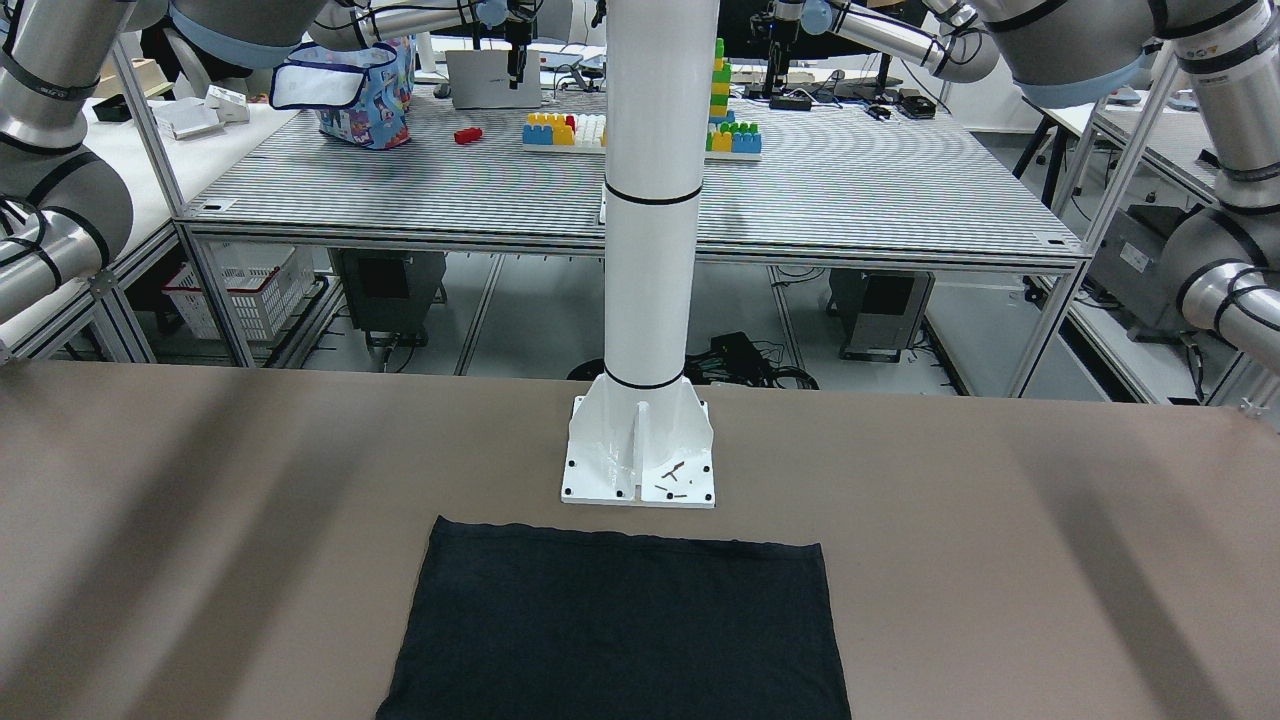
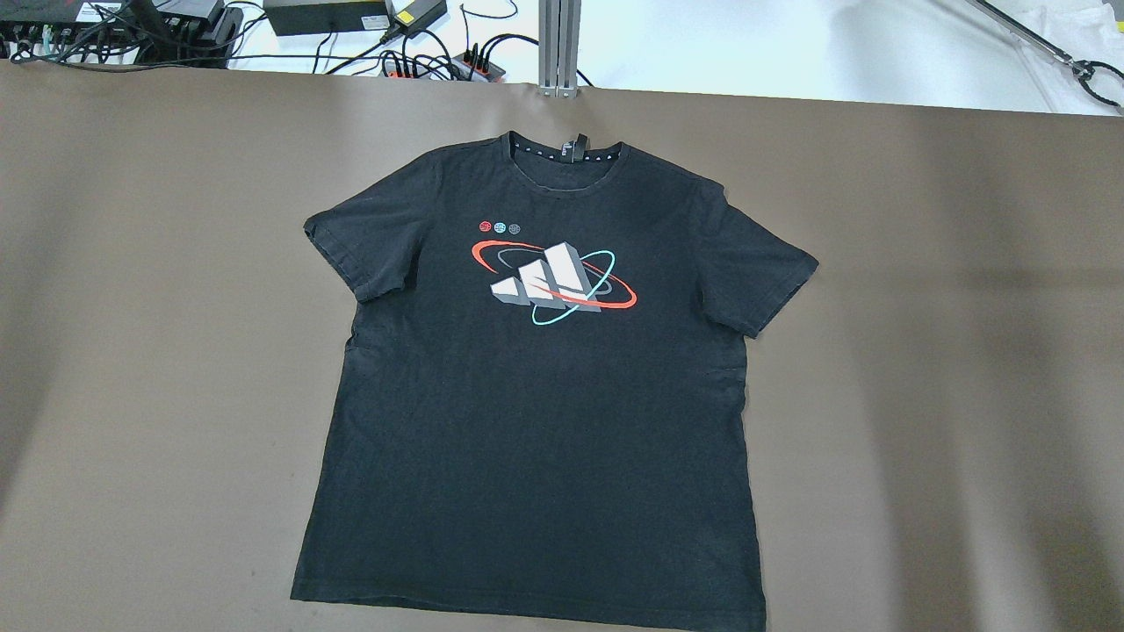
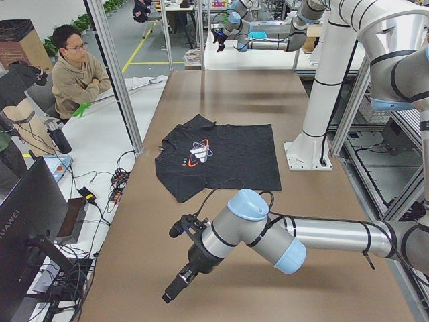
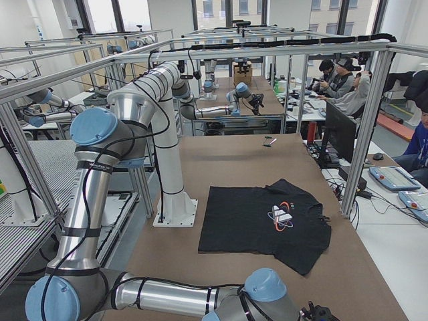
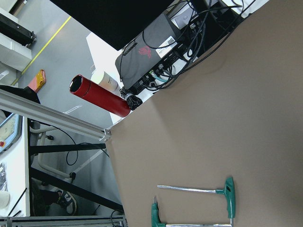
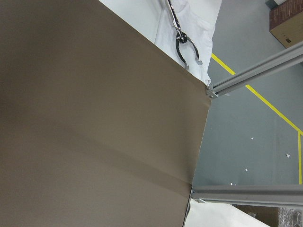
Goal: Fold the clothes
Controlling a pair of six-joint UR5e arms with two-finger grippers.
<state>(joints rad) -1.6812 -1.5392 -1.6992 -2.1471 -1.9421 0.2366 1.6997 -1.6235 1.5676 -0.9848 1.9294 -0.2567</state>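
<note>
**Shirt's laid out flat, both arms parked wide, nothing folded yet**

The black T-shirt (image 2: 536, 421) is spread face up in the middle of the brown table (image 2: 132, 351). Its print (image 2: 553, 281) is showing, both sleeves are out to the sides, and there are no creases I can spot. The collar (image 2: 562, 149) points to the far edge, away from the robot. The hem sits just beside the base plate (image 1: 640, 470) of the white pillar (image 1: 650, 200), and they don't look to be touching. My guess is it's squared up like that so each arm gets its own side of the shirt.

Neither arm is over the fabric. The left gripper (image 3: 169, 295) hangs above bare table well off to the shirt's left. Its wrist camera only sees tabletop, a couple of green-handled hex keys (image 5: 208, 189) and a red bottle (image 5: 99, 97) past the edge. The right gripper (image 4: 321, 312) is barely in frame at the other end of the table, and its camera sees plain table too. Parked wide like that, they'd leave the overhead view clear, I reckon.

I honestly can't tell whether either set of fingers is spread or closed, since they only show in the side views. Neither has hold of the shirt.
</note>
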